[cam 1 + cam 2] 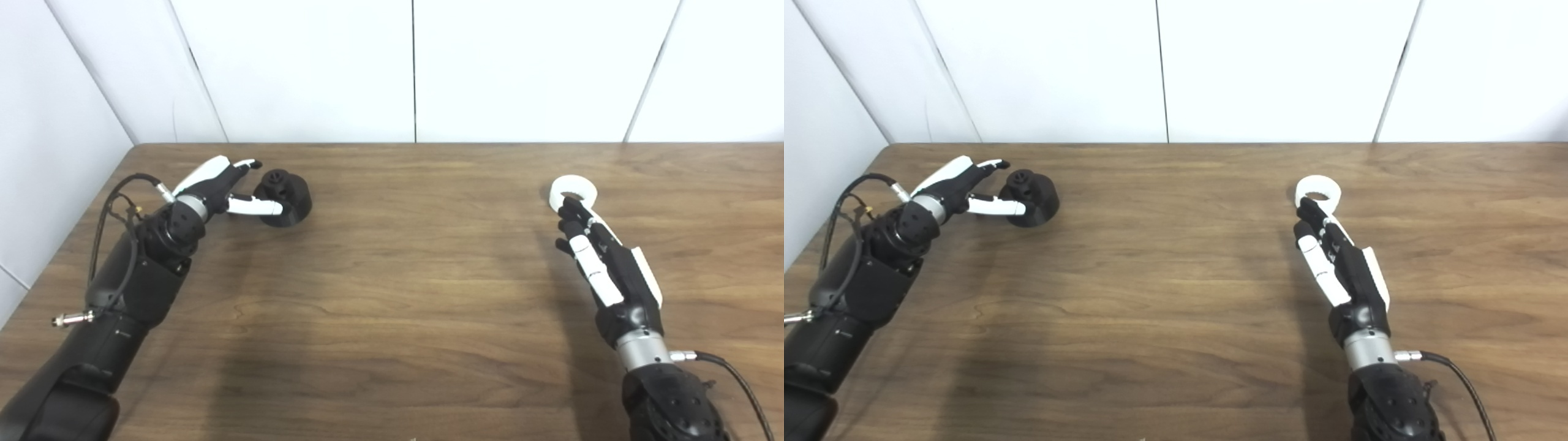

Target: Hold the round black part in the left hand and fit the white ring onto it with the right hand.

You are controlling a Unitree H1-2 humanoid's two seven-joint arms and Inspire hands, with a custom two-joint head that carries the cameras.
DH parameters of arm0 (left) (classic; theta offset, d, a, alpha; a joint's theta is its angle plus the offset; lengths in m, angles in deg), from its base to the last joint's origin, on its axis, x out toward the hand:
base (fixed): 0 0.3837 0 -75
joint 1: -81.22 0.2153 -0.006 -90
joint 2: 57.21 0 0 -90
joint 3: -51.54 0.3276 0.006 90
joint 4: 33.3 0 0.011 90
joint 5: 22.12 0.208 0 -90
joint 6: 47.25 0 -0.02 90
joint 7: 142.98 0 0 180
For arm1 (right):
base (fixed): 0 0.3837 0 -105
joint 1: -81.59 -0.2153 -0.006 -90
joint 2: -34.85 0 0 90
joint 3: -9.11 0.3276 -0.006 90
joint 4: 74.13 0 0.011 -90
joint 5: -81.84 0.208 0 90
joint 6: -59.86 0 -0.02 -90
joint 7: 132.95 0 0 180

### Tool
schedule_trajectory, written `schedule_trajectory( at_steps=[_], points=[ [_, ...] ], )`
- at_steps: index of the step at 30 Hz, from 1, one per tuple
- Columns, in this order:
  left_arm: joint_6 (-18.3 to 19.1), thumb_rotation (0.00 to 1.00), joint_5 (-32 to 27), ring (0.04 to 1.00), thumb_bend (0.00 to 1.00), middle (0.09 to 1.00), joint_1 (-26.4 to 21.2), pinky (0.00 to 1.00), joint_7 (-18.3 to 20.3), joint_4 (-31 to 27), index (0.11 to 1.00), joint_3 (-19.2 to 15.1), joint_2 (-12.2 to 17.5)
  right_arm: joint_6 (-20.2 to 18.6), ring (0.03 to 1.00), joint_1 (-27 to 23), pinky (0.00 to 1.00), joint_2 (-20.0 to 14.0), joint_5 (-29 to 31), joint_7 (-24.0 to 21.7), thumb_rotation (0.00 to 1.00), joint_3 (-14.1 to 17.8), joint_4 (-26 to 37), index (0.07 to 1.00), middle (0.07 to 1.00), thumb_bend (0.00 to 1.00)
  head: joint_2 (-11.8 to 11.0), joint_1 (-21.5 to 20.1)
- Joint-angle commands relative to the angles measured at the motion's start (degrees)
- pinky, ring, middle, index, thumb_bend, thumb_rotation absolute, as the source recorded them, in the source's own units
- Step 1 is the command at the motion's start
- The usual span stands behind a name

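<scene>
The round black part (286, 197) rests on the wooden table at the far left, a small hub on its top. My left hand (222, 191) is open right beside it, thumb along its near side and fingers spread over its far side, not closed on it. The white ring (573, 191) lies flat on the table at the right. My right hand (599, 257) is open on the near side of it, its fingertips (566, 211) well above the ring's near edge.
White wall panels (414, 67) stand along the table's far edge and left side. The brown table top (416, 263) stretches between the two hands. Cables loop off both wrists.
</scene>
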Motion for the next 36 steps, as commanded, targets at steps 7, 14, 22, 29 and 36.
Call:
schedule_trajectory(
  at_steps=[7,14,22,29,36],
  points=[
    [-0.3,0.46,-1.6,1.000,1.00,1.000,-0.5,0.93,4.6,-2.1,0.963,1.6,-1.2,2.9,0.909,-1.3,0.88,0.1,0.1,-0.3,0.68,0.2,1.1,0.880,0.889,0.51,0.1,0.1],
    [-0.7,0.43,-1.3,1.000,1.00,0.992,-0.5,0.90,4.2,-1.4,0.965,1.9,-1.6,2.5,0.900,-1.2,0.86,0.3,-0.1,0.2,0.67,0.5,1.1,0.868,0.877,0.55,0.1,0.1],
    [-2.3,0.40,-0.8,1.000,1.00,0.979,-0.2,0.89,2.8,-0.2,0.946,2.4,-2.2,2.3,0.911,-1.2,0.87,0.2,0.2,0.0,0.67,0.6,1.5,0.874,0.884,0.55,0.1,-0.1],
    [-3.5,0.40,0.0,0.990,1.00,0.954,-0.2,0.85,2.7,0.0,0.933,3.2,-2.4,2.3,0.905,-1.2,0.86,-0.1,-0.7,0.3,0.68,0.6,1.9,0.875,0.885,0.54,0.2,-0.1],
    [-3.3,0.39,0.6,0.901,1.00,0.849,-0.3,0.74,3.7,0.0,0.913,3.6,-2.5,1.9,0.899,-1.2,0.84,0.1,-1.1,0.3,0.69,0.8,2.0,0.874,0.883,0.55,0.3,0.0]
  ],
)
